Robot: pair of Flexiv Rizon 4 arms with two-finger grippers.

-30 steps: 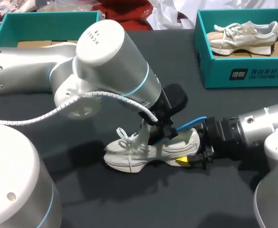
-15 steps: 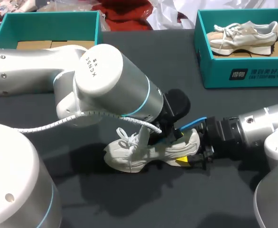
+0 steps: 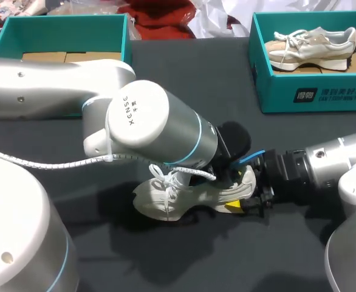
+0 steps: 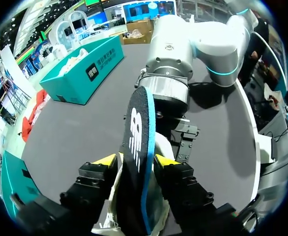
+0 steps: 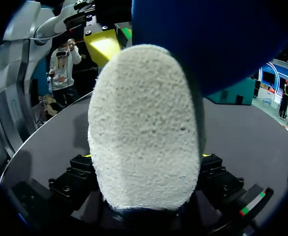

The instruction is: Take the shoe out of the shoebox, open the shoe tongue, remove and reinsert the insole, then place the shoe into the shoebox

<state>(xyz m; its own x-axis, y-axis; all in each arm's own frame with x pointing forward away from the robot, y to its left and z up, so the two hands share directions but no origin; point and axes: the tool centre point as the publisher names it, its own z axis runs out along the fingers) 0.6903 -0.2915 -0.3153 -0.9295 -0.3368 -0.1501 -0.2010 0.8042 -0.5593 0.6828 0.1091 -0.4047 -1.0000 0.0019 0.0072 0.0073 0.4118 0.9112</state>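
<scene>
Reaching down to grip insole (image 4: 135,132) in shoe (image 3: 181,198): our left gripper (image 4: 135,161), still open around insole, sits lower than a second ago, with less blue showing. Our right gripper (image 3: 243,201) pinches shoe heel, mid-desk (image 3: 166,64) toward near edge. Reinsertion looks under way; return to shoebox (image 3: 311,94) pending.

In the head view the left gripper (image 4: 136,161) is mostly hidden behind the left arm's (image 3: 160,125) thick wrist, by which the shoe's (image 3: 166,198) middle is also covered. Of the insole (image 3: 251,157) only a blue sliver is seen, at the shoe's two o'clock. In the right wrist view the right gripper's (image 5: 145,160) tips are nearly buried by the heel clamped between them, and the insole beyond is blurred.
</scene>
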